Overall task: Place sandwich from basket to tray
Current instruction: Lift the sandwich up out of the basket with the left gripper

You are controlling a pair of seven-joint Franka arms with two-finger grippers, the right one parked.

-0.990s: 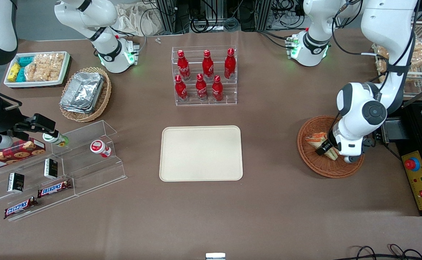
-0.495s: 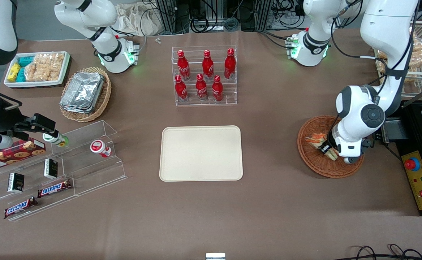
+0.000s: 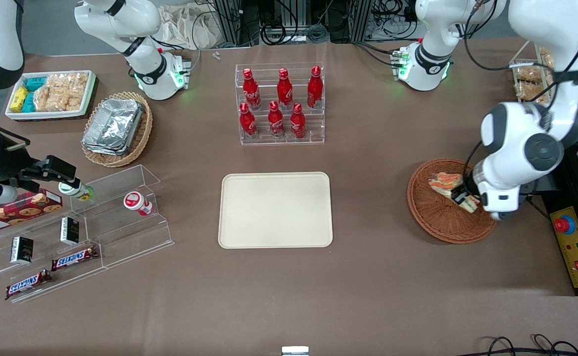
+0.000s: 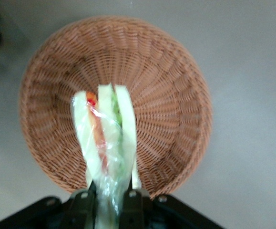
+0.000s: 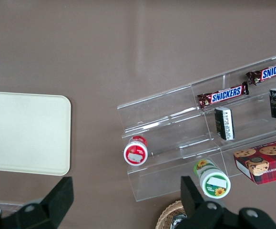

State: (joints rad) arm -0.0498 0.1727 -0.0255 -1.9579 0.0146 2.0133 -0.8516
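Above basket (image 4: 176, 100), tool (image 4: 107, 202) clamps sandwich (image 4: 107, 138).

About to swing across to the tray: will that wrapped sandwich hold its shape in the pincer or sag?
The sandwich, gripped by the pincer above the basket, is probably soft: its slices splay apart. The clear wrap looks slippery. Likely light.

My end effector (image 4: 107, 202): matt black plastic fingers (image 4: 80, 210), clamped on sandwich (image 4: 107, 143) above basket (image 4: 176, 95). Sandwich: soft white bread, wrapped in thin clear crinkled film, glossy. Basket: woven reddish-brown wicker, rough ribbed weave, matt. Tray (image 3: 275, 209): smooth cream plastic, dull sheen. Surface (image 3: 368, 277): brown matt covering, faint creases. My arm casing (image 3: 521, 148): glossy white plastic, dark grey joint caps.
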